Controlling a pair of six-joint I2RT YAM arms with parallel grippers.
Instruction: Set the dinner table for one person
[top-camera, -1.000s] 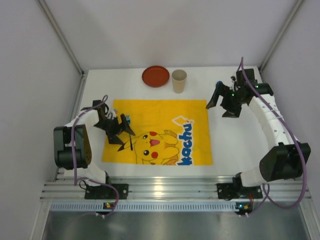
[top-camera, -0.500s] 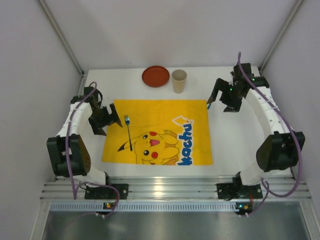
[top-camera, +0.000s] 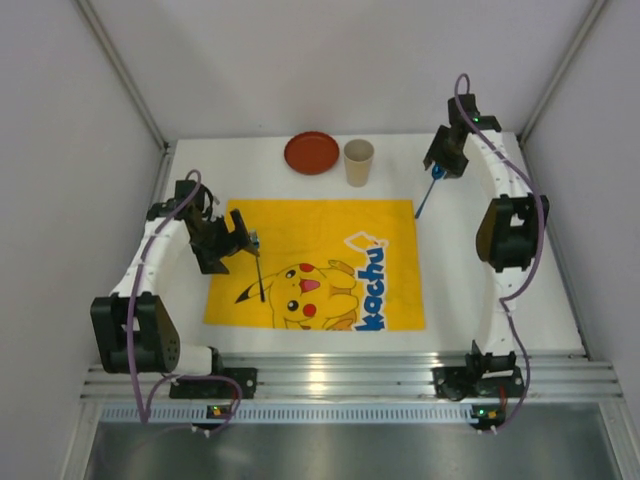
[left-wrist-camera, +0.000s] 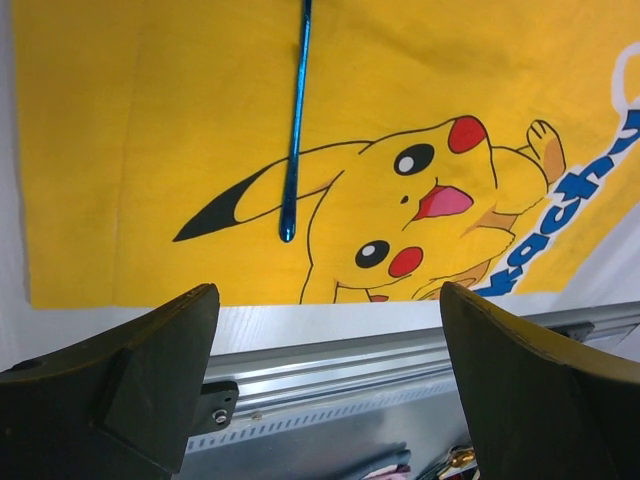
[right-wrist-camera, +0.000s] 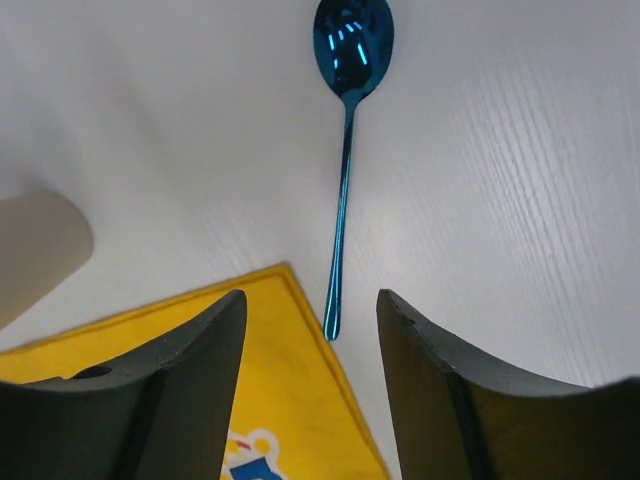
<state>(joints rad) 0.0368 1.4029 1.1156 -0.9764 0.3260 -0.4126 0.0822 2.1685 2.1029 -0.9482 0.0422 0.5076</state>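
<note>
The white dinner table (top-camera: 470, 290) carries a yellow Pikachu mat (top-camera: 330, 230). A thin blue utensil (top-camera: 258, 268) lies on the mat's left part; in the left wrist view only its handle (left-wrist-camera: 295, 120) shows. My left gripper (top-camera: 240, 243) hovers open by the utensil's far end, with nothing between its fingers (left-wrist-camera: 130, 380). A blue spoon (right-wrist-camera: 345, 150) lies on bare table off the mat's far right corner (top-camera: 425, 195). My right gripper (top-camera: 440, 165) hangs above the spoon. Its jaws (right-wrist-camera: 310, 400) stand apart and empty, and the spoon's handle tip points into the gap.
At the back of the table sit a red plate (top-camera: 311, 153) and a beige paper cup (top-camera: 358, 162), the cup also at the left edge of the right wrist view (right-wrist-camera: 30, 250). An aluminium rail (top-camera: 320, 375) runs along the near edge. Walls close in on both sides.
The left gripper opened, left the blue utensil on the mat, drew back left, then returned beside its head. The right arm swung to the back over the spoon and its jaws narrowed.
</note>
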